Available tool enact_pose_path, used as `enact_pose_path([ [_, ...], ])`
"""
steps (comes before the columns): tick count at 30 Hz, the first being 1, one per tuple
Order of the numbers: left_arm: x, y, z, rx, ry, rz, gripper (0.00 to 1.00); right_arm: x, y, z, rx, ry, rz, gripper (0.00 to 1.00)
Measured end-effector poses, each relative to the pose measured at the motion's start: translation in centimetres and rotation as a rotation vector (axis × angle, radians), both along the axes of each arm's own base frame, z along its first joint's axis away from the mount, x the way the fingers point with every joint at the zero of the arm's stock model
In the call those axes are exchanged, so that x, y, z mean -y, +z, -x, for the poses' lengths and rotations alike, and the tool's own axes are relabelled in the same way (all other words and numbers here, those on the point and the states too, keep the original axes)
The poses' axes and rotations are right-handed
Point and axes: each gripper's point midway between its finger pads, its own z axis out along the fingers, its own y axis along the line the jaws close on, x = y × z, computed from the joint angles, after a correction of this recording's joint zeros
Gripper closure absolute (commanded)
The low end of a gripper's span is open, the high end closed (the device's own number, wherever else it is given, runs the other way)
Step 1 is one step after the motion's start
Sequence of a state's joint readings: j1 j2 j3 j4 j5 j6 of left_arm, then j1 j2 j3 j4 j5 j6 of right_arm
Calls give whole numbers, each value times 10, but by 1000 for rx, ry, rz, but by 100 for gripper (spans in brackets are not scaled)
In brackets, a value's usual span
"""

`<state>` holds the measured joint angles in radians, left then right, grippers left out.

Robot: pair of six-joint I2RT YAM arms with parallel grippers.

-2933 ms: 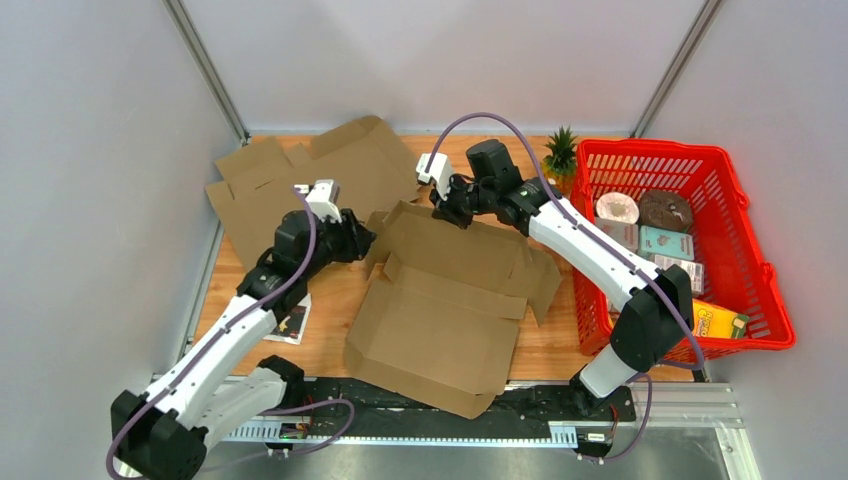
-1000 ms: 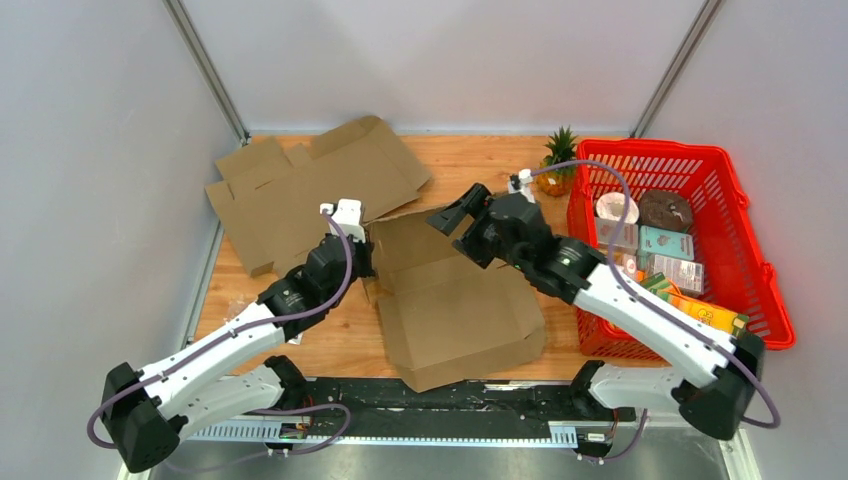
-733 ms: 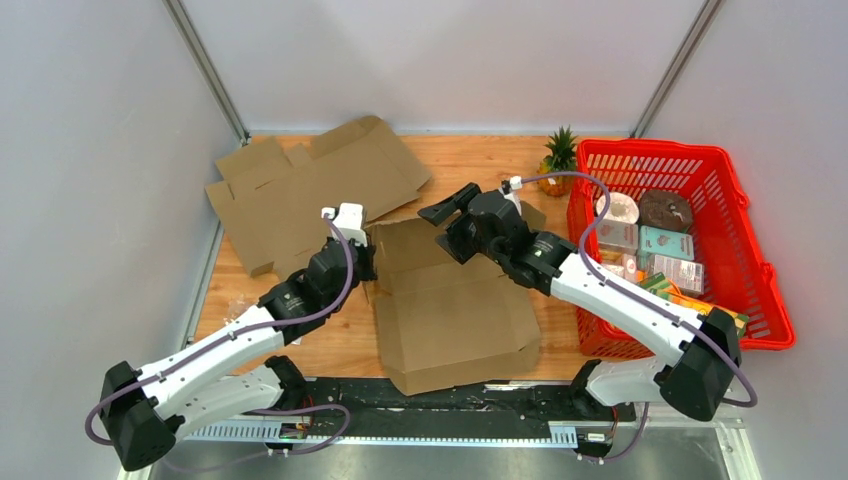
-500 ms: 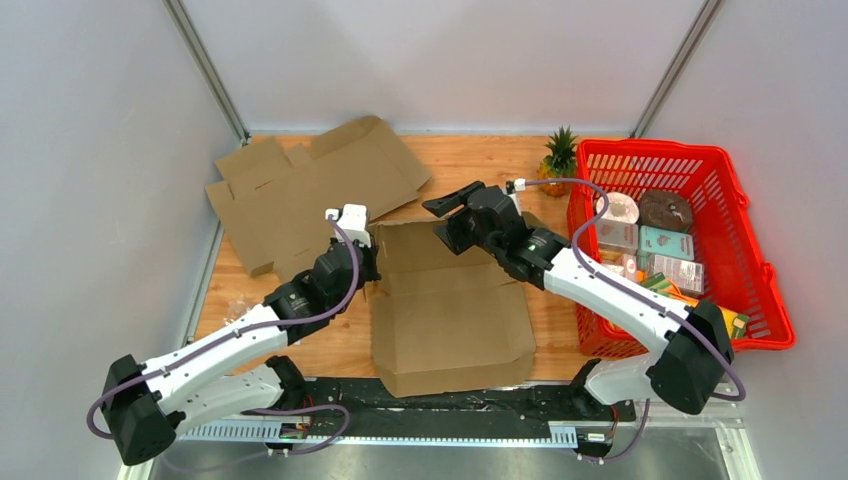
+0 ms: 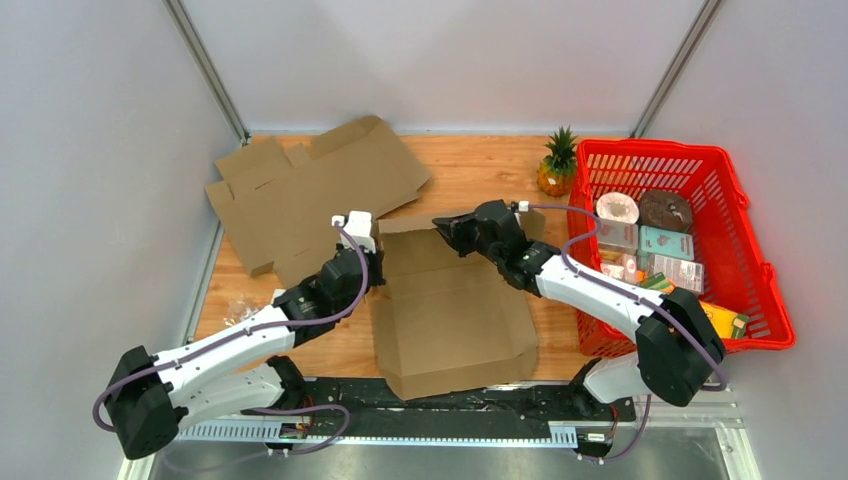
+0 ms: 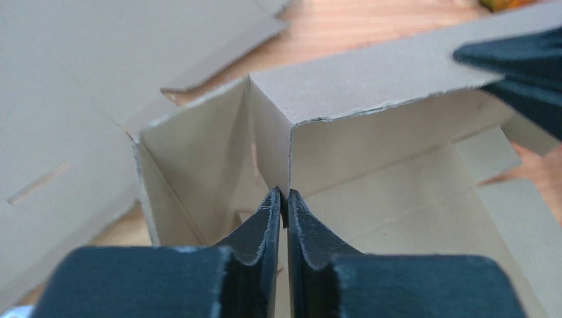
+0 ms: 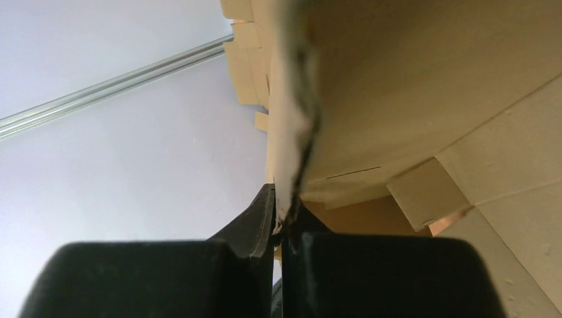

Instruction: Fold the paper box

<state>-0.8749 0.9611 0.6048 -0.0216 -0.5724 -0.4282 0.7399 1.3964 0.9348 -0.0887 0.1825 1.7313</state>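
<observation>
Looking at the paper box [image 5: 455, 320] here: parked roughly mid-surface [image 5: 480, 175], base flat on the wood, back wall stood upright, left side wall partly up as well. Definitely the wall-raising step, and nowhere near finished, going by the front and right sides looking low from above.

Got the left gripper [image 6: 283, 197] pressed together on thin cardboard right at the back-left corner, pinching the vertical edge at the join of back wall and side wall. Same deal with the right gripper [image 7: 281, 213]: squeezed tight on the top edge of that back wall, further along to the right. So 2 pinches on 1 wall, basically.

Can't tell from any view about the corner tab: tucked in or just leaning there.

Next move, best guess: release the corner with the left side, hold the back wall with the right, then go after the right-hand side wall and bring it up against the back wall. Needs a gentle touch, to avoid creasing the thin board or dragging the whole box across the wood. Also worth minding the spare flat cardboard sheet [image 5: 300, 190] just behind and the red basket [image 5: 655, 148] close by on the right. Not much elbow room over there.
</observation>
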Motion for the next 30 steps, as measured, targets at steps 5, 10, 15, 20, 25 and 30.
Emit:
enact_pose_path([
  [5,-4,-24,20,-56,-67,-9,56,-3,-2,-1,46,11,-81,98],
  [10,-21,2,45,-30,-103,83,54,-3,-2,1,90,27,-107,100],
  [15,-56,19,68,-15,-48,140,35,0,-2,7,131,39,-128,100],
  [20,-70,0,74,-109,2,76,34,4,-2,13,168,53,-141,100],
  [25,-71,-31,64,-198,26,-43,31,6,-2,15,187,68,-150,100],
  [30,-71,-47,59,-200,-9,-121,30,7,-4,13,194,85,-171,100],
])
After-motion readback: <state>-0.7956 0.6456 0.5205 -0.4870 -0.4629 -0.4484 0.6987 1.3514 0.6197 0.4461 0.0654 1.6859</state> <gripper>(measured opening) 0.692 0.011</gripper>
